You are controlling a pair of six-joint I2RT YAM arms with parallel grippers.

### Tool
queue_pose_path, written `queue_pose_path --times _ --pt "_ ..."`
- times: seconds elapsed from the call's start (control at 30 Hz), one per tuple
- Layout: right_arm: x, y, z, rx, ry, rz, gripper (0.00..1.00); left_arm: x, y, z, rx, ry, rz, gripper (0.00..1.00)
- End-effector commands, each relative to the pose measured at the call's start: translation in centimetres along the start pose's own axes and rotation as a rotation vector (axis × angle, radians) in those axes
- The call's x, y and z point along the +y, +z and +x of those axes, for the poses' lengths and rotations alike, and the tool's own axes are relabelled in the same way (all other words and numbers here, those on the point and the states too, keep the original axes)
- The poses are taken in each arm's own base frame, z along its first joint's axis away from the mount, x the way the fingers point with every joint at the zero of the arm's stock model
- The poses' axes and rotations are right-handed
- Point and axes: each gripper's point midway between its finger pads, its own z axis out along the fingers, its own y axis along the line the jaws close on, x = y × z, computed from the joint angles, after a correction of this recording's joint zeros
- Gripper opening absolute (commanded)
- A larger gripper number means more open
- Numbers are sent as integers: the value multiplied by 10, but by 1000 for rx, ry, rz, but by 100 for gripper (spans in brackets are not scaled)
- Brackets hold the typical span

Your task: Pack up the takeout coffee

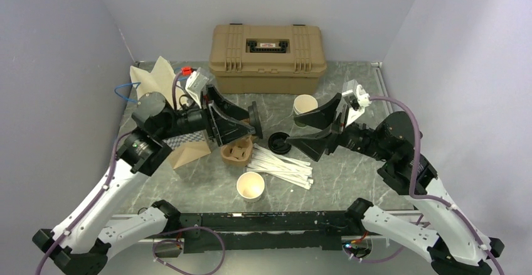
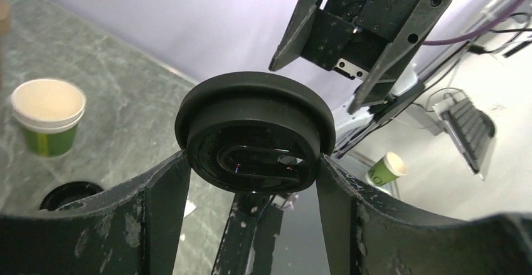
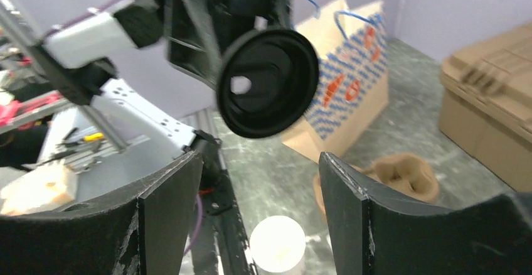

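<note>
two open paper cups stand on the counter [image 1: 351, 177]: a far cup [image 1: 305, 104] just in front of the tan hard case [image 1: 268, 49], and a near cup [image 1: 251, 186] by the arms' bases. the black lid [image 1: 255, 119] is off the counter, held on edge near the pulp cup carrier [image 1: 237, 152], with the left jaws clamped across its rim from both sides. which cup it belongs to i cannot tell. the right jaws stand wide apart with nothing between them, facing the lid but clear of it. under the gap between the two arms a loose lid [image 1: 279, 143] lies flat on the counter. just beside it is a heap of white wrapped sticks [image 1: 283, 167], close to the near cup. a patterned paper bag [image 3: 351, 93] with blue handles sits beyond the left arm, which partly hides it from above. from above the held lid is only a dark edge. the left wrist view shows one face with its raised rim and both fingertips [image 2: 163, 193] touching it. the right wrist view shows the other face, with a small bright hole. the left wrist view shows the far cup's green side. in the right wrist view the near cup is a white blur.
</note>
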Motion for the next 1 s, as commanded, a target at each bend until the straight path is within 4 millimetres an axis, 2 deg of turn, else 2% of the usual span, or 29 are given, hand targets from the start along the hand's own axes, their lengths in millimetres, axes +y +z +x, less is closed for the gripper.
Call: queue_pose_path --times 0.0,0.2,0.4,0.53,0.77,0.9,0.97 --pt "-40 -15 19 83 -36 231 71 13 -15 13 132 27 -149 56" --pt "-75 -26 59 220 -13 400 69 28 -28 36 354 -73 -300 53" --pt "-108 -37 98 333 27 569 66 37 -45 50 453 -139 -448 53" --pt "-118 -40 125 409 55 608 65 33 -44 69 568 -191 -487 51" --pt "-141 -55 159 503 73 746 63 46 -50 116 793 -174 -705 48" --pt "-153 -63 181 560 85 815 63 62 -59 130 855 -141 -846 48" --pt "-156 -66 190 587 90 840 62 60 -57 141 897 -147 -853 47"
